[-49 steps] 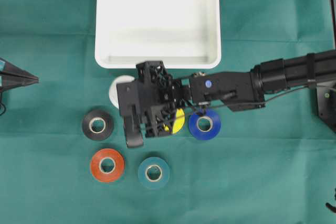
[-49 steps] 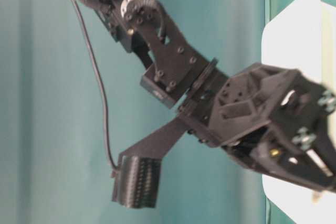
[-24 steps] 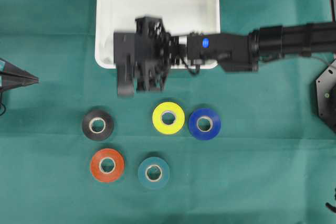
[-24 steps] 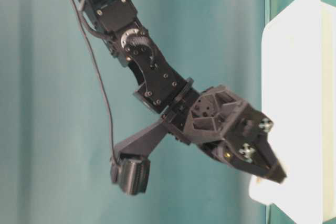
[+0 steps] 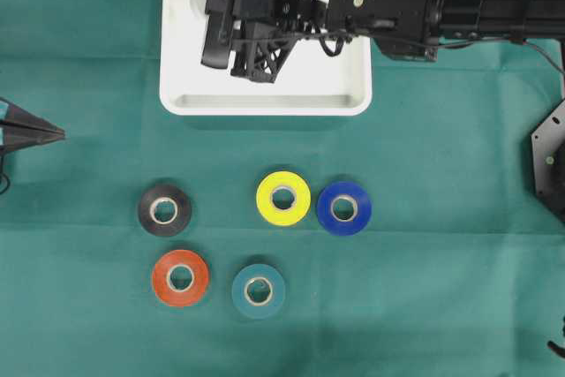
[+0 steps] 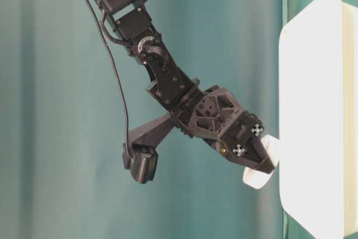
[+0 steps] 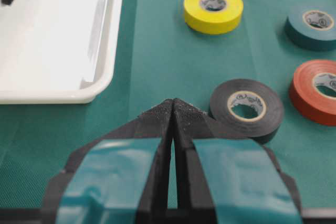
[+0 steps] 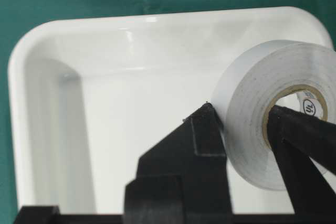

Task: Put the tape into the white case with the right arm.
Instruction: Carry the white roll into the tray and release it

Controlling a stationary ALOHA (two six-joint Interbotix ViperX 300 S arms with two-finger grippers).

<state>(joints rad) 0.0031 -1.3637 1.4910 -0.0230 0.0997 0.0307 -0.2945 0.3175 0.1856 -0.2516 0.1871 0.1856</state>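
R arm (image 5: 459,13) reaches in from the right edge of the overhead view and ends over the white case (image 5: 265,103), which sits at the far middle of the green cloth (image 5: 424,289). R gripper (image 8: 247,124) is clamped on a white tape roll (image 8: 262,108): one finger on the outer face, the other through the core, roll held on edge. In the wrist view the roll hangs above the case floor, toward the case's right side there; can't tell if it touches the floor. In the table-level view the roll (image 6: 260,163) shows just beside the case's rim (image 6: 291,138), pinched at the fingertips.

L gripper (image 7: 173,111) sits at the left edge of the overhead view, well apart from the case, fingers pressed together w/ nothing between them, teal marks on both.

Five more rolls lie flat on the cloth near of the case: black (image 5: 164,210), yellow (image 5: 283,198), blue (image 5: 344,208), orange-red (image 5: 180,277), teal (image 5: 258,290). Yellow and blue just beside each other, nearly touching. Black sits left of yellow w/ a gap; orange-red and teal form the nearer row.
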